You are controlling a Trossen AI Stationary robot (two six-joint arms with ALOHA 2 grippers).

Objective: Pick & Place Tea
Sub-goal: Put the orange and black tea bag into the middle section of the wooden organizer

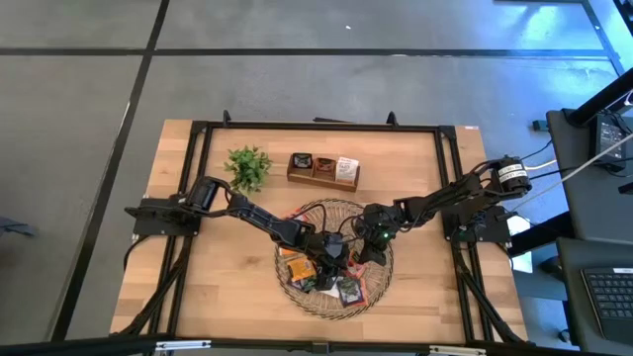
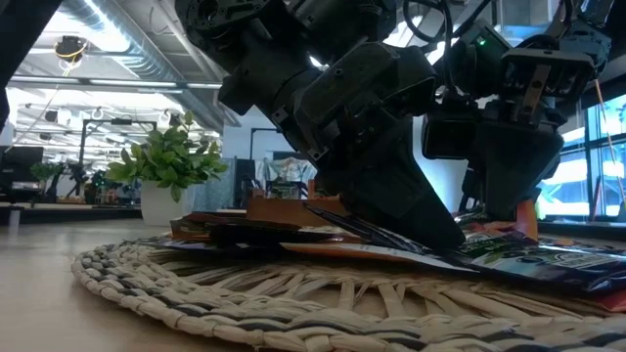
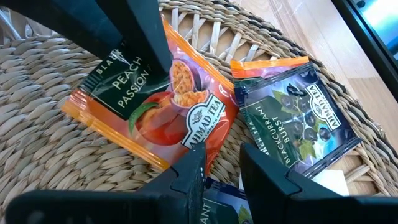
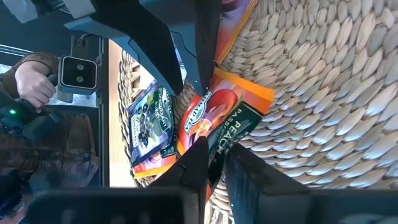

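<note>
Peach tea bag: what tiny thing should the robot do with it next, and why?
Probably lift it a little with the right gripper. Its jaws seem pinched on the dark end of the peach sachet, which still lies on the tray beside a blackcurrant sachet. The left gripper sits close at the other end, so go slowly.

Both arms reach in from opposite sides and meet low over the round woven tray [image 1: 381, 287]. The left gripper [image 1: 329, 259] hangs near the tray's middle, fingers partly apart around the edge of an orange sachet [image 3: 168, 109]. The right gripper [image 1: 368, 249] sits just beside it, fingers narrowed on that same sachet.
</note>
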